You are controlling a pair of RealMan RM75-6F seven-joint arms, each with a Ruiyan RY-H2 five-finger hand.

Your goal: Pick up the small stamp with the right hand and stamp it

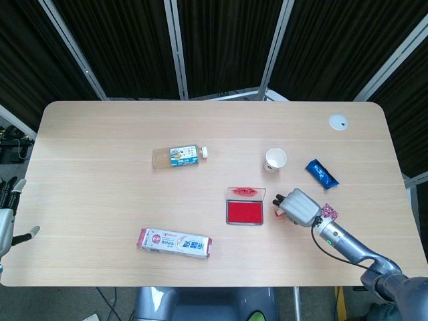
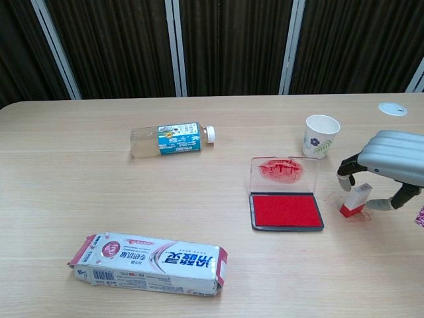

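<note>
Chest view: right hand [image 2: 387, 162] arches over the small stamp [image 2: 354, 199] beside the red ink pad [image 2: 286, 211], fingers apart, contact unclear. Head view: hand hides most of the stamp; left hand [image 1: 8, 224] idles off-table.

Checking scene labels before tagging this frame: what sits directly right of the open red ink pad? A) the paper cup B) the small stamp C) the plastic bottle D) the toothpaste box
B: in the chest view the small stamp stands on the table just right of the red ink pad, with the right robot hand arched over it and its fingers down on either side.
</note>
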